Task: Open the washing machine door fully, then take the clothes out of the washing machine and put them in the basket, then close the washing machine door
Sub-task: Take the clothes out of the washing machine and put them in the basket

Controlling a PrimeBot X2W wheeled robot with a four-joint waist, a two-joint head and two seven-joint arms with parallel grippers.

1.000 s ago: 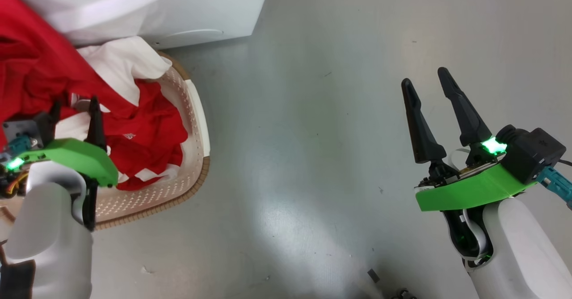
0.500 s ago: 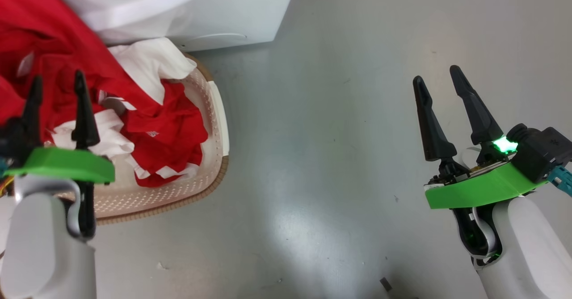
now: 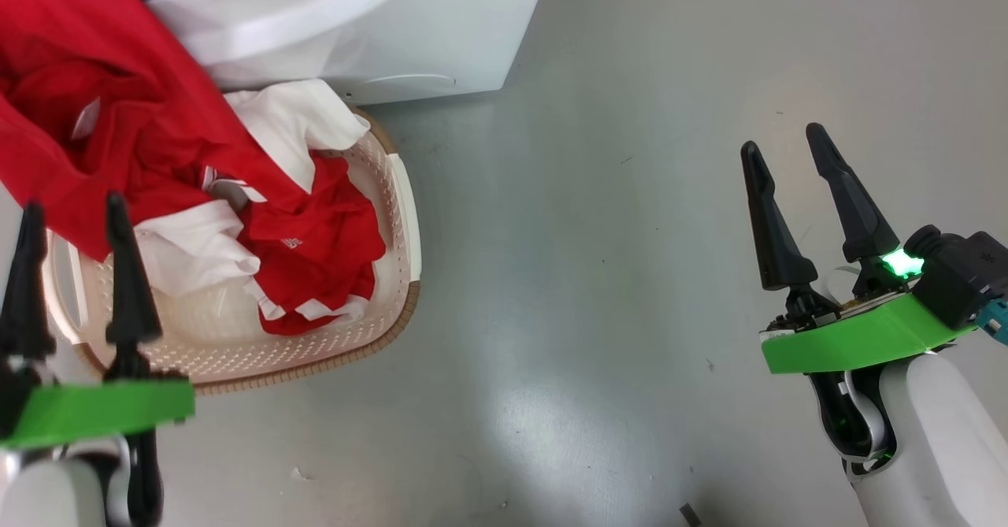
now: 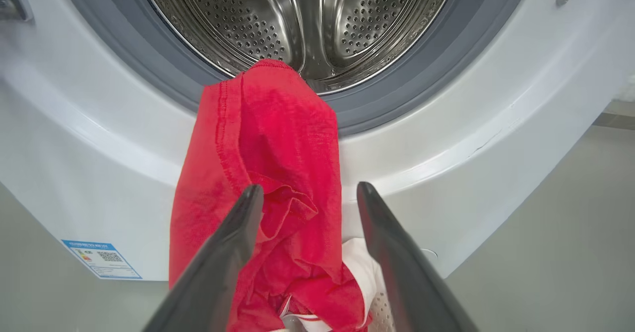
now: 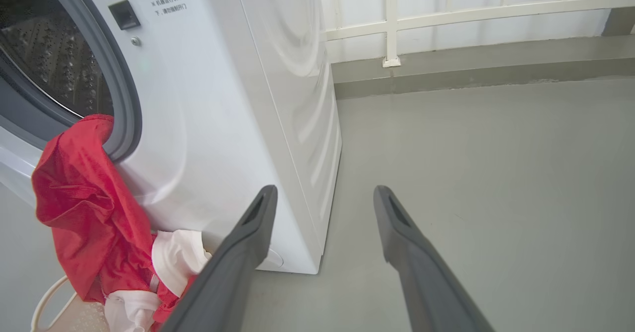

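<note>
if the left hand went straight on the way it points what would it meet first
Probably the red garment hanging out of the washing machine, right ahead of the left hand; the machine's white front lies behind it.

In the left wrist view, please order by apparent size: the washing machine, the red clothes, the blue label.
Largest: the washing machine, though cropped.
Then: the clothes.
Smallest: the blue label.
None look alike.
</note>
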